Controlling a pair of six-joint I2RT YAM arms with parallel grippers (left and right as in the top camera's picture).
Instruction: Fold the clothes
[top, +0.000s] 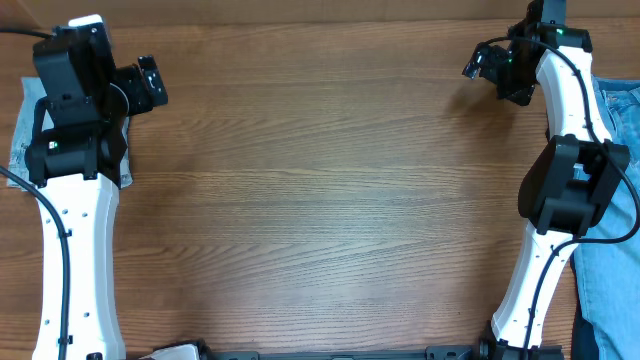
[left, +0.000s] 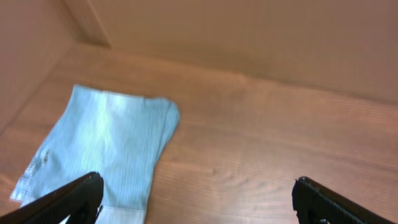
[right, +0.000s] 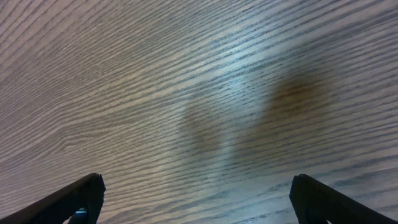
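The shorts (left: 102, 152) lie folded flat at nine o'clock on the table (top: 320, 190), partly under the left arm. The left gripper (left: 196, 186) stands wide and empty near them, and the right gripper (right: 196, 183) is equally wide over the wood at one o'clock. The denim looks soft yet thick, likely to sag from one corner, so a stitched hem seems the firmest hold.

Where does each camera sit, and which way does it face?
Overhead: above the table, looking straight down; left arm, right arm and shorts show.
Left wrist: on the left arm, angled down at the shorts; open fingers show.
Right wrist: on the right arm, facing bare table; open fingers show.
Shared: shorts, in overhead and left wrist.
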